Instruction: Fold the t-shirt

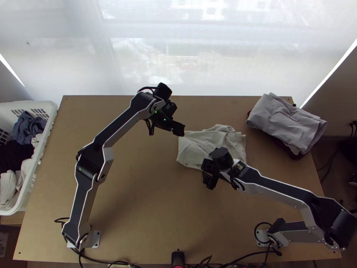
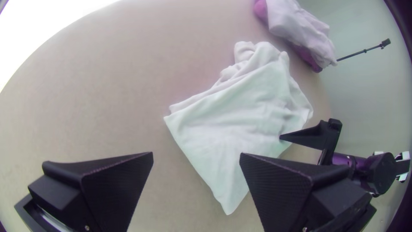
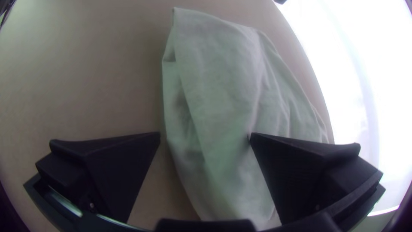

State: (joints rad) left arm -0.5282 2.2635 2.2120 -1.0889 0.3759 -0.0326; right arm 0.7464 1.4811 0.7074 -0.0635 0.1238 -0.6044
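A white slatted laundry basket (image 1: 50, 106) stands at the left of the table (image 1: 134, 178). In it I see a blue garment (image 1: 27, 126), black cloth (image 1: 15, 154) and cream cloth (image 1: 7, 183), all heaped loosely.

The t-shirt (image 1: 194, 145) lies right of the table's middle, toward the far side. It is off-white and folded over on itself into a rough, uneven four-sided shape. Its upper layer is fairly smooth with soft creases, while the far edge is bunched into ruffled folds; my right wrist view shows a layered edge with a small tuck near one corner.

My left gripper (image 1: 168, 127) hangs beside the shirt's far left corner, fingers spread wide with nothing between them. My right gripper (image 1: 209, 173) is at the shirt's near edge, its fingers also apart; one is over the cloth, though I can't tell whether it touches, and they pinch nothing.

At the table's far right, a light grey folded cloth (image 1: 285, 118) rests on a dark red one (image 1: 294, 155).
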